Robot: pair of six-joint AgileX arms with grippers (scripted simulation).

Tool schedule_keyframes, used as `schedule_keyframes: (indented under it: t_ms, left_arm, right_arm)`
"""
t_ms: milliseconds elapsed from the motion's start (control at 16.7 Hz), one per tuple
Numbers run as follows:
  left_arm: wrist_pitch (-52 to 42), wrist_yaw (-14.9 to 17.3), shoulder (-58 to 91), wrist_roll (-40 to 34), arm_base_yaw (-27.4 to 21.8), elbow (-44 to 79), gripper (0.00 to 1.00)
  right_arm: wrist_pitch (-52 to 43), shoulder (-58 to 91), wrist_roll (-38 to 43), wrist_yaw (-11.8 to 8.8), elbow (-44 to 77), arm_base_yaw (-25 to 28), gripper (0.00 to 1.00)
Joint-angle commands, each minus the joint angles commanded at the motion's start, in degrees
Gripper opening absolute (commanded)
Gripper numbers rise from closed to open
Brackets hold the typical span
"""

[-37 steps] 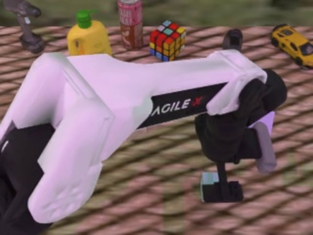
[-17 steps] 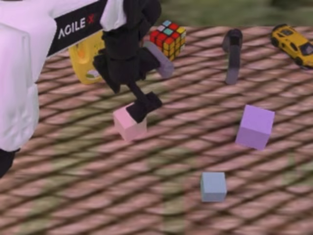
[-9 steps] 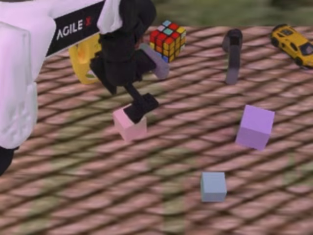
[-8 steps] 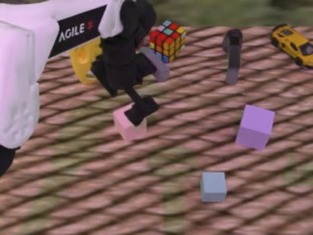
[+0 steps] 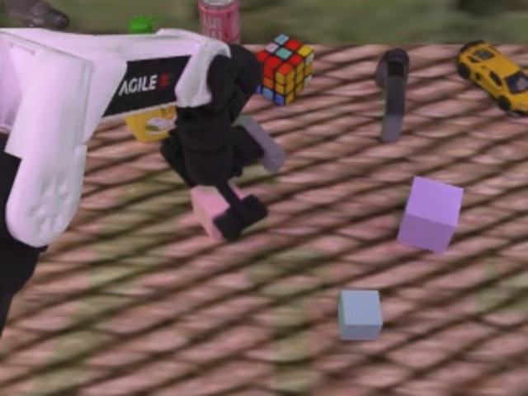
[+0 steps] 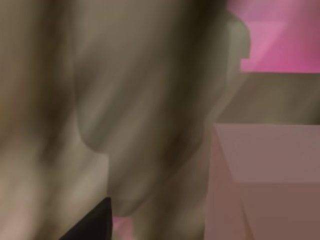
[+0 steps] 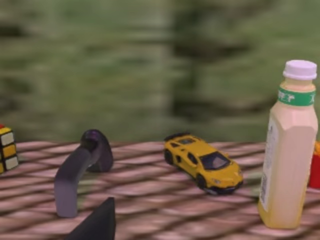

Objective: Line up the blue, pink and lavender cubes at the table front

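The pink cube (image 5: 205, 205) sits left of the table's middle, mostly covered by my left gripper (image 5: 239, 218), which is open and lowered around it. In the left wrist view the pink cube (image 6: 270, 180) looms very close beside one dark fingertip (image 6: 97, 225), with a gap between them. The small blue cube (image 5: 360, 314) rests alone near the table front, right of centre. Behind it and to its right stands the larger lavender cube (image 5: 430, 214). My right arm is out of the top view, parked at the right; its dark fingertip (image 7: 102, 222) shows over the woven table (image 7: 165, 220).
Along the back edge stand a yellow bottle (image 5: 148, 124) half hidden by my arm, a red can (image 5: 219, 16), a puzzle cube (image 5: 283, 68), a dark purple curved tool (image 5: 392, 95) and a yellow toy car (image 5: 495, 74). A cream bottle (image 7: 289, 150) stands beside the car.
My left arm left the blue cube at the table front, swung back-left over the pink cube, and has now sunk lower around it. The cubes have not moved.
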Motion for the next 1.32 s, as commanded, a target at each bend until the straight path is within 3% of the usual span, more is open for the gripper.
schedule_keyframes:
  t_ms: [120, 900, 1320]
  left_arm:
    - [0.00, 0.00, 0.00, 0.00, 0.00, 0.00, 1.00]
    - [0.00, 0.00, 0.00, 0.00, 0.00, 0.00, 0.02]
    - [0.00, 0.00, 0.00, 0.00, 0.00, 0.00, 0.00]
  right_arm:
    - [0.00, 0.00, 0.00, 0.00, 0.00, 0.00, 1.00]
    - [0.00, 0.00, 0.00, 0.00, 0.00, 0.00, 1.00]
    - [0.00, 0.00, 0.00, 0.00, 0.00, 0.00, 1.00]
